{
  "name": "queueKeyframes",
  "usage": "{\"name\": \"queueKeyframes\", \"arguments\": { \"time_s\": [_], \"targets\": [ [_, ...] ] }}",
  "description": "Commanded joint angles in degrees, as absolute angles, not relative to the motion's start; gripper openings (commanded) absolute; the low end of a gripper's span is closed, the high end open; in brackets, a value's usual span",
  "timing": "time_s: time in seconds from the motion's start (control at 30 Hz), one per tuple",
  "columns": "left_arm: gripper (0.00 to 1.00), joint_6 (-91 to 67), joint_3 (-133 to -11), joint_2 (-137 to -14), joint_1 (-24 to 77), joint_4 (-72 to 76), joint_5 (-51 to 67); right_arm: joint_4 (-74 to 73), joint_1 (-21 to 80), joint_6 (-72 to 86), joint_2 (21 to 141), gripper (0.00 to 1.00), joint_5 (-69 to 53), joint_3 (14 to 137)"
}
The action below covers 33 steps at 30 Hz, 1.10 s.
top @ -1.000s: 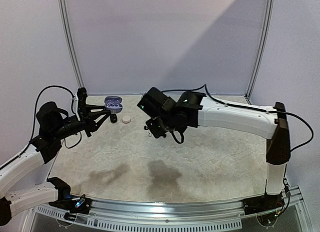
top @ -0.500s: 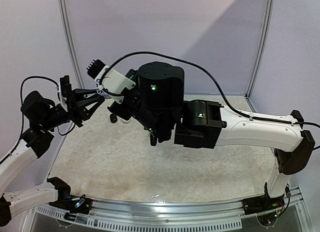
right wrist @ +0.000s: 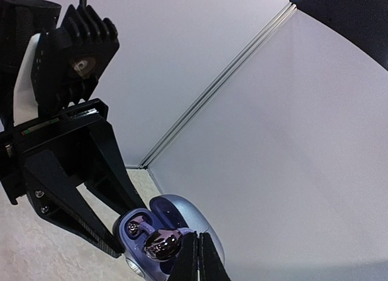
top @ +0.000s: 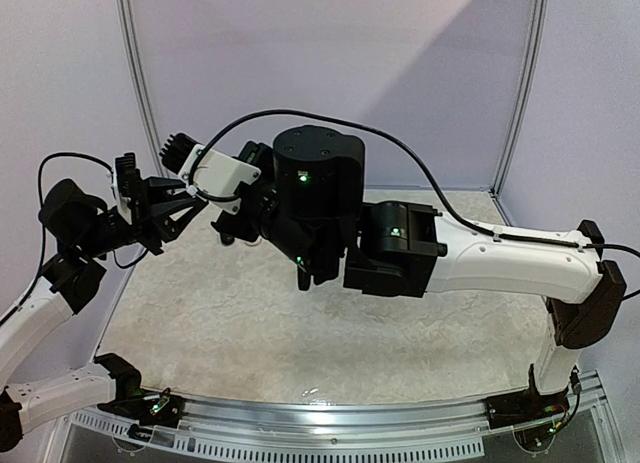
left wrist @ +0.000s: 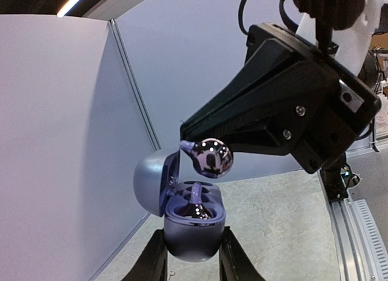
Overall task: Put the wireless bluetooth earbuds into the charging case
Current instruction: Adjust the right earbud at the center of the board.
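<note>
In the left wrist view my left gripper (left wrist: pixel 191 233) is shut on a blue-grey charging case (left wrist: pixel 189 235), held upright in the air with its lid open to the left. One glossy dark earbud (left wrist: pixel 203 211) sits in a case pocket. My right gripper (left wrist: pixel 185 136) is shut on a second glossy earbud (left wrist: pixel 212 158), just above the open case and apart from it. The right wrist view shows the same: the right gripper (right wrist: pixel 197 240) pinches the earbud (right wrist: pixel 160 244) over the case (right wrist: pixel 188 217). In the top view both grippers meet at the upper left (top: pixel 195 201); the case is hidden there.
The right arm's big wrist housing (top: pixel 315 198) fills the middle of the top view and hides much of the beige mat (top: pixel 200 313). A small dark object (top: pixel 227 239) lies on the mat under the arms. The white back wall and frame posts stand close behind.
Both arms have risen off the mat. The left gripper lifted the case and the right gripper swung up and left to it with an earbud. In the last half second both shifted slightly left.
</note>
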<state>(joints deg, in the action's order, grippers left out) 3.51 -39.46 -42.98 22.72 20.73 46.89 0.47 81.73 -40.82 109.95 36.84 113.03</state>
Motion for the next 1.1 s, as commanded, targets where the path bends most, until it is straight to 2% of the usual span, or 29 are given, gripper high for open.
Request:
{"name": "queueKeyframes", "arguments": {
  "time_s": [0.0,0.23,0.33,0.43,0.57,0.7,0.8,0.9,1.07],
  "targets": [
    [0.0,1.5,-40.7,-42.9,23.4,22.1,47.9,-2.1,81.7,-39.4,107.4,0.0,35.6,112.8],
    [0.0,-1.3,-40.5,-43.0,23.4,21.5,46.8,-1.3,81.4,-36.9,105.9,0.0,35.3,111.7],
    [0.0,-0.1,-40.6,-42.8,23.5,18.7,42.8,-2.6,81.1,-34.9,105.4,0.0,39.7,112.6],
    [0.0,3.4,-40.4,-42.3,23.5,16.1,37.7,-12.3,79.3,-28.2,105.8,0.0,46.8,116.2],
    [0.0,8.7,-39.2,-41.5,23.5,13.9,33.7,-36.9,73.3,-6.5,105.5,0.0,52.7,118.0],
    [0.0,12.6,-38.0,-41.3,23.5,11.8,33.0,-58.6,64.3,25.7,104.1,0.0,41.6,113.1],
    [0.0,12.6,-37.1,-41.1,23.5,11.6,33.0,-67.7,59.4,40.5,104.6,0.0,37.3,104.9],
    [0.0,12.6,-36.7,-40.9,23.5,11.3,32.8,-70.6,57.2,51.2,105.5,0.0,36.0,96.5],
    [0.0,12.9,-36.4,-40.9,23.5,11.2,32.8,-61.6,54.0,64.2,104.4,0.0,28.7,81.1]
  ]
}}
